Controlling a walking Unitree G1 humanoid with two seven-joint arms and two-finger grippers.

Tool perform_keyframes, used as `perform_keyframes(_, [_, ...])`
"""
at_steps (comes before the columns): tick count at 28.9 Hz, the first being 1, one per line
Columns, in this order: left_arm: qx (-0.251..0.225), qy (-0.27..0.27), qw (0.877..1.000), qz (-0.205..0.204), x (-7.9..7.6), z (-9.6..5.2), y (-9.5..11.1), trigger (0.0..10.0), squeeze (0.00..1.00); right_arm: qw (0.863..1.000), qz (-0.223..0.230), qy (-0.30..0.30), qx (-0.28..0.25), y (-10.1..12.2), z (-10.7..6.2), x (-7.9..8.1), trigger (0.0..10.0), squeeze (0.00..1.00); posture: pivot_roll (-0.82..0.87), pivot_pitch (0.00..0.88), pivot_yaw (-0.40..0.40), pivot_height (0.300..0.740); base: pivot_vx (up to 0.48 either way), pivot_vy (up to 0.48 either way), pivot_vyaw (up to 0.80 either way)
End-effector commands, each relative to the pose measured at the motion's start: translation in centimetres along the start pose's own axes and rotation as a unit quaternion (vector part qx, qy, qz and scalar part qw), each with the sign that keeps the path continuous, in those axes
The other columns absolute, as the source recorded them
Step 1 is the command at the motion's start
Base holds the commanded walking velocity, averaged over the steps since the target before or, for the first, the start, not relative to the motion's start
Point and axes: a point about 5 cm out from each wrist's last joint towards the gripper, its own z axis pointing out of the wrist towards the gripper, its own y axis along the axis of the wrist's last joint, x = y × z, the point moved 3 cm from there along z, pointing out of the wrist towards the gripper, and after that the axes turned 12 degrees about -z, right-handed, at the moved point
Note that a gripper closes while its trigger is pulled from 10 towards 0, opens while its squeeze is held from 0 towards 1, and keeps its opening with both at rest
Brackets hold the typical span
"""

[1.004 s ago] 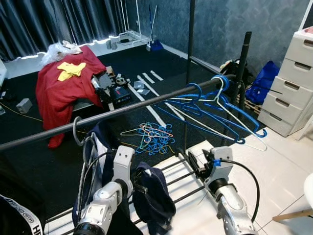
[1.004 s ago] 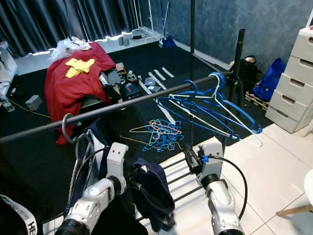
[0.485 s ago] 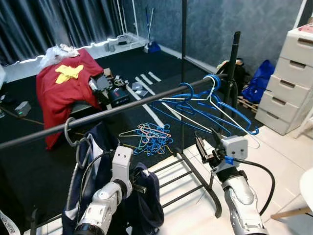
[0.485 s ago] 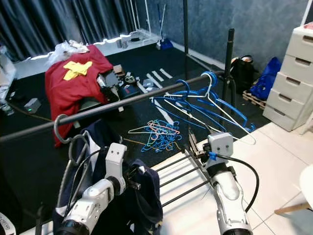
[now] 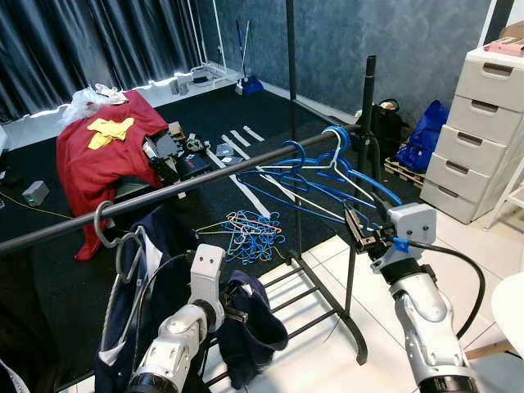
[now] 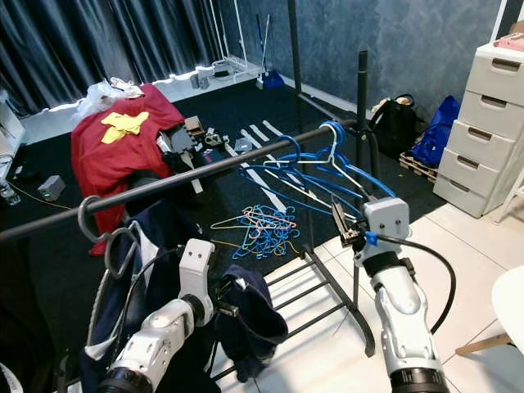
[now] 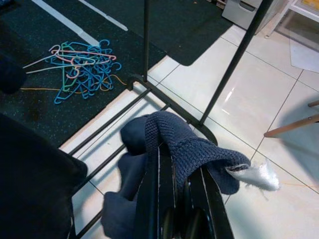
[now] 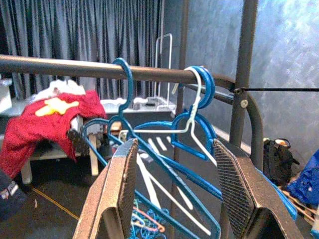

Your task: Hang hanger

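A black rail crosses the rack. Several blue hangers and one white hanger hang bunched at its right end. Near the rail's left, a metal hanger hook carries a dark navy garment. Low in front, my left gripper is shut on a fold of that navy fabric. My right gripper is raised just right of and below the blue hangers. It stands open, and its fingers frame the hangers from a short way back, touching none.
A heap of blue and pink hangers lies on the dark carpet behind the rack's base bars. Red cloth covers a seat at back left. A white drawer unit and a blue bag stand at right.
My right gripper has risen from a little below the blue hangers to their height. The camera has shifted as well. The left gripper keeps its hold on the navy fabric.
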Motion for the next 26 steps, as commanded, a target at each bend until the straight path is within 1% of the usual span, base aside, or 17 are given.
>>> perform_keyframes(1, [-0.002,0.009,1.000,-0.003,0.4,-0.1,0.1,10.0,0.00,1.000,-0.011,0.012,-0.016,1.5,1.1,-0.3,10.0,0.00,-0.06,0.032,0.113,0.740,0.000,0.000,0.00])
perform_keyframes(2, [-0.002,0.009,1.000,-0.003,0.4,-0.1,0.1,10.0,0.00,1.000,-0.011,0.012,-0.016,1.5,1.1,-0.3,10.0,0.00,-0.06,0.032,0.113,0.740,0.000,0.000,0.00])
perform_keyframes(5, [-0.004,0.009,1.000,-0.002,0.4,0.0,0.3,10.0,0.00,1.000,-0.013,0.004,-0.007,1.8,1.6,-1.4,10.0,0.00,-0.05,0.032,0.115,0.740,0.000,0.000,0.00])
perform_keyframes(10, [-0.005,0.007,1.000,0.004,0.4,-0.1,0.5,10.0,0.00,1.000,-0.010,0.022,0.018,1.4,2.1,-1.8,10.0,0.00,-0.05,0.040,0.115,0.740,0.000,0.000,0.00])
perform_keyframes(11, [-0.006,0.006,1.000,0.006,0.5,-0.1,0.7,10.0,0.00,0.999,-0.004,0.038,0.026,1.2,2.3,-1.8,10.0,0.32,-0.04,0.042,0.117,0.740,0.000,0.000,0.00])
perform_keyframes(12, [-0.006,0.006,1.000,0.006,0.5,-0.1,0.7,10.0,0.00,0.999,-0.004,0.038,0.026,1.2,2.3,-1.8,10.0,0.32,-0.04,0.042,0.117,0.740,0.000,0.000,0.00])
perform_keyframes(13, [-0.007,0.008,1.000,0.008,0.7,-0.2,0.8,10.0,0.00,0.997,0.005,0.071,0.037,1.0,2.8,-1.5,10.0,1.00,-0.04,0.048,0.117,0.740,0.000,0.000,0.00])
perform_keyframes(14, [-0.007,0.008,1.000,0.008,0.7,-0.2,0.8,10.0,0.00,0.997,0.005,0.071,0.037,1.0,2.8,-1.5,10.0,1.00,-0.04,0.048,0.117,0.740,0.000,0.000,0.00])
perform_keyframes(15, [-0.009,0.009,1.000,0.010,0.9,-0.3,1.0,10.0,0.00,0.994,0.007,0.100,0.049,0.7,3.4,-1.2,10.0,1.00,-0.04,0.059,0.111,0.740,0.000,0.000,0.00])
perform_keyframes(17, [-0.009,0.009,1.000,0.010,0.9,-0.3,1.0,10.0,0.00,0.994,0.007,0.100,0.049,0.7,3.4,-1.2,10.0,1.00,-0.04,0.059,0.111,0.740,0.000,0.000,0.00])
perform_keyframes(18, [-0.011,0.012,1.000,0.016,1.1,-0.6,1.1,10.0,0.00,0.990,0.002,0.131,0.058,0.6,4.1,-1.0,10.0,0.26,-0.02,0.069,0.098,0.740,0.000,0.000,0.00])
perform_keyframes(19, [-0.014,0.018,1.000,0.019,1.4,-0.8,1.3,10.0,0.00,0.986,-0.002,0.153,0.064,0.5,4.9,-1.0,10.0,0.00,0.00,0.081,0.081,0.740,0.000,0.000,0.00])
perform_keyframes(20, [-0.014,0.018,1.000,0.019,1.4,-0.8,1.3,10.0,0.00,0.986,-0.002,0.153,0.064,0.5,4.9,-1.0,10.0,0.00,0.00,0.081,0.081,0.740,0.000,0.000,0.00])
perform_keyframes(21, [-0.019,0.026,0.999,0.022,1.9,-1.3,1.5,10.0,0.00,0.983,-0.003,0.169,0.066,0.6,5.6,-1.0,10.0,0.00,0.02,0.095,0.067,0.740,0.000,0.000,0.00])
perform_keyframes(22, [-0.019,0.026,0.999,0.022,1.9,-1.3,1.5,10.0,0.00,0.983,-0.003,0.169,0.066,0.6,5.6,-1.0,10.0,0.00,0.02,0.095,0.067,0.740,0.000,0.000,0.00])
perform_keyframes(24, [-0.023,0.036,0.999,0.025,2.5,-1.8,1.7,10.0,0.00,0.981,-0.002,0.182,0.067,0.5,6.2,-1.1,10.0,0.00,0.03,0.108,0.061,0.740,0.000,0.000,0.00])
perform_keyframes(26, [-0.027,0.047,0.998,0.033,3.3,-3.1,2.1,10.0,0.00,0.977,-0.021,0.197,0.077,0.4,7.2,-1.4,10.0,0.00,0.06,0.138,0.058,0.740,0.000,0.000,0.00])
